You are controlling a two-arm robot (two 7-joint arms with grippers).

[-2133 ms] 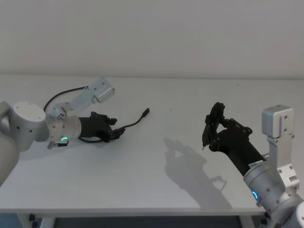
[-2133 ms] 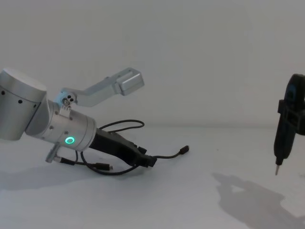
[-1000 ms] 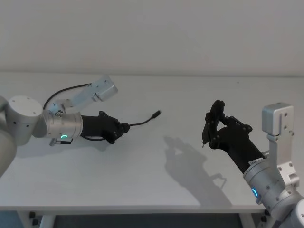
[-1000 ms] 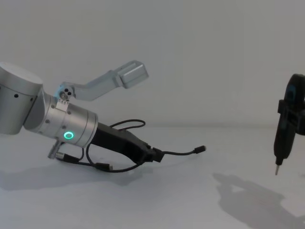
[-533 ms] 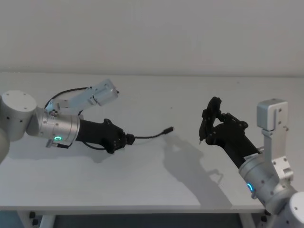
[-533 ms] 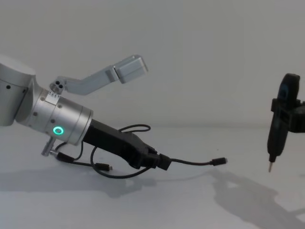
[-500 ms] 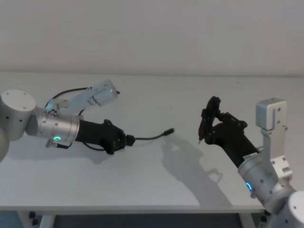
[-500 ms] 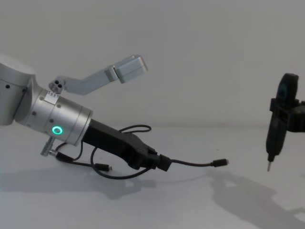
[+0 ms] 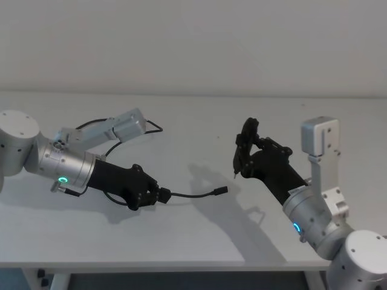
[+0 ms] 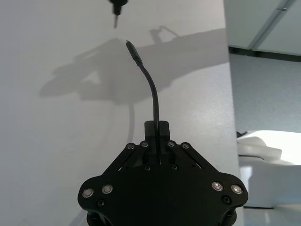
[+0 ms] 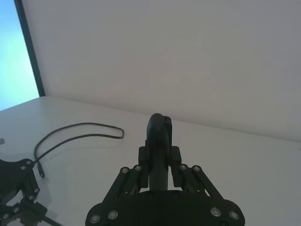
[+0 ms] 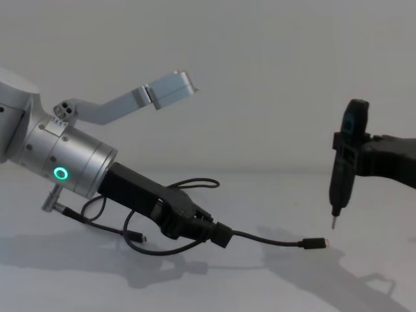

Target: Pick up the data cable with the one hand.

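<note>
The data cable (image 9: 193, 194) looks light and limp to us. It is a thin black cord that sags under its own weight and probably holds its shape only over a short run beside each plug. The left gripper (image 9: 158, 196) is clenched on it over the left half of the surface (image 9: 181, 254), nearer the front edge.

A short free end juts toward the middle, and we cannot tell whether its plug (image 9: 222, 191) touches the surface. The rest trails in loose loops toward the left rear.

We judge a grip close to an end, like this one, to be the sound choice. Mid-cord the cable would fold, and its smooth jacket could slip between the pads. The slack will drag and swing on any lift.

The right gripper (image 9: 245, 151) hangs over the middle, closed around a pointed tool (image 12: 343, 162) whose tip is near the plug but apart from it.

We see no container, and the cord lies bare on the surface.
</note>
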